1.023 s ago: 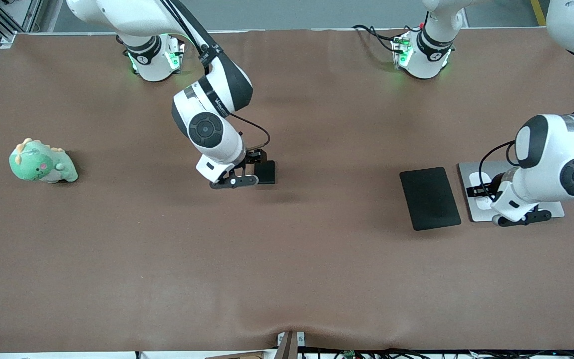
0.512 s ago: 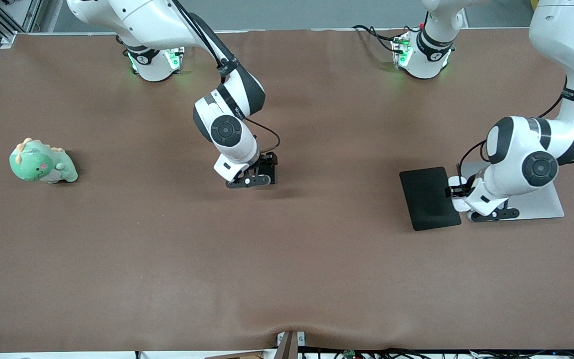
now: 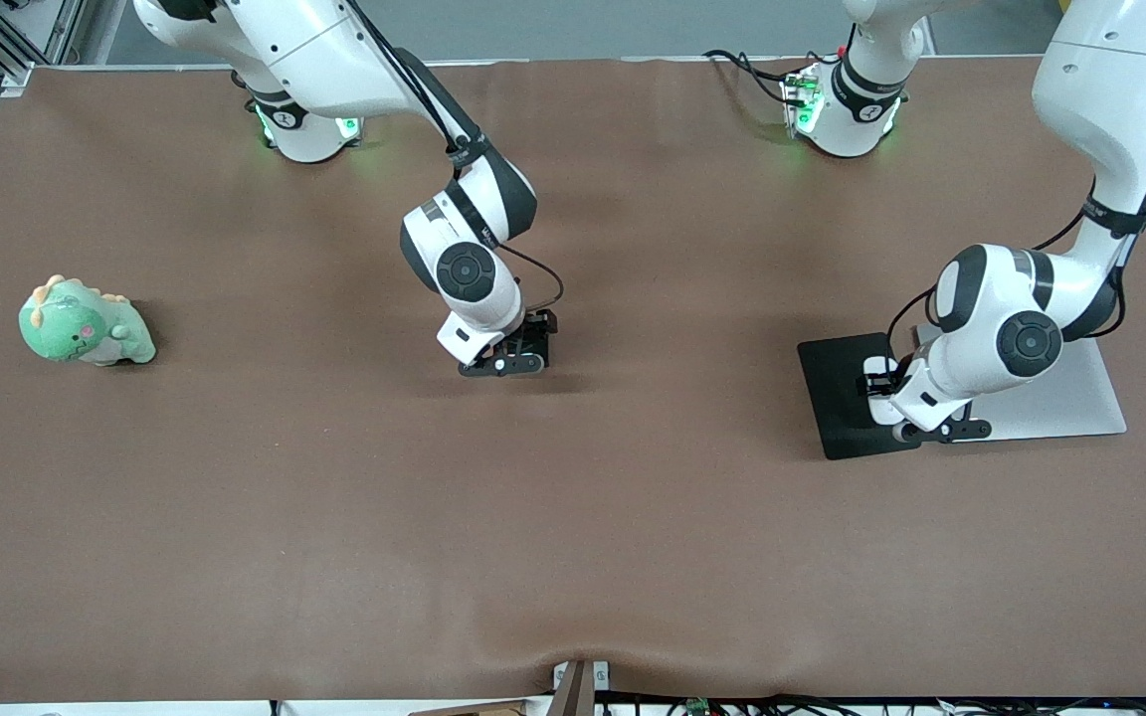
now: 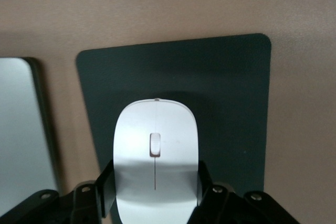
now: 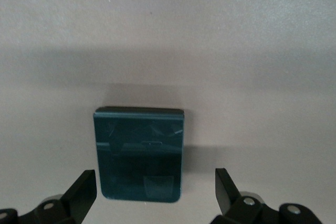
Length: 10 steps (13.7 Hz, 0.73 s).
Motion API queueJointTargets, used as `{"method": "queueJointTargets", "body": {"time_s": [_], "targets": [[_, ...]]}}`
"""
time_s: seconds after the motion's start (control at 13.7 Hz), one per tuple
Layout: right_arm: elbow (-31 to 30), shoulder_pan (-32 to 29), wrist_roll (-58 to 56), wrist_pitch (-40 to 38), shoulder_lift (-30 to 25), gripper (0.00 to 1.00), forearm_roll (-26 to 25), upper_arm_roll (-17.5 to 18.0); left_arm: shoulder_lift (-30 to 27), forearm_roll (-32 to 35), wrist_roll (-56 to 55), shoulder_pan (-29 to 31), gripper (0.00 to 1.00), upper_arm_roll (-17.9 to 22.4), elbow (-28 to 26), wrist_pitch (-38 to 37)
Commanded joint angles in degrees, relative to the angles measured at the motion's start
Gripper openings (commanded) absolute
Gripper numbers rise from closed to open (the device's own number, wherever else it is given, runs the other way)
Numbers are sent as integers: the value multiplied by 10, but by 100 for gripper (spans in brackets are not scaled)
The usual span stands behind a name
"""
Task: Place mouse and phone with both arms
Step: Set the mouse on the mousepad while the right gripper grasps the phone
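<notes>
The white mouse [image 4: 156, 145] is clamped between the fingers of my left gripper [image 4: 156, 182], over the black mouse pad [image 4: 231, 103]. In the front view that gripper [image 3: 881, 386] hangs over the pad [image 3: 837, 398] at the edge beside the silver plate, and a bit of the mouse [image 3: 874, 370] shows. The black phone [image 5: 139, 150] lies flat on the brown table. My right gripper [image 5: 155, 179] is open, one finger on each side of the phone's end, not touching it. In the front view the right gripper [image 3: 536, 340] covers the phone.
A silver plate [image 3: 1070, 398] lies beside the mouse pad toward the left arm's end; its edge shows in the left wrist view [image 4: 21, 129]. A green plush dinosaur [image 3: 86, 323] sits toward the right arm's end.
My left gripper has carried the mouse off the silver plate to over the mouse pad. My right gripper has shifted over the phone, which now is covered in the front view.
</notes>
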Motion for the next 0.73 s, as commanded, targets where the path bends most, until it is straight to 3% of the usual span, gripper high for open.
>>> {"method": "queueJointTargets", "body": {"time_s": [0.0,0.66], "targets": [[-3,13,30,23,5,100,9,-5,8,-3,8,1,0,-1,-18,40],[-4,24,53,64,30,100,9,-5,19,-2,8,-10,0,-3,-18,49]]}}
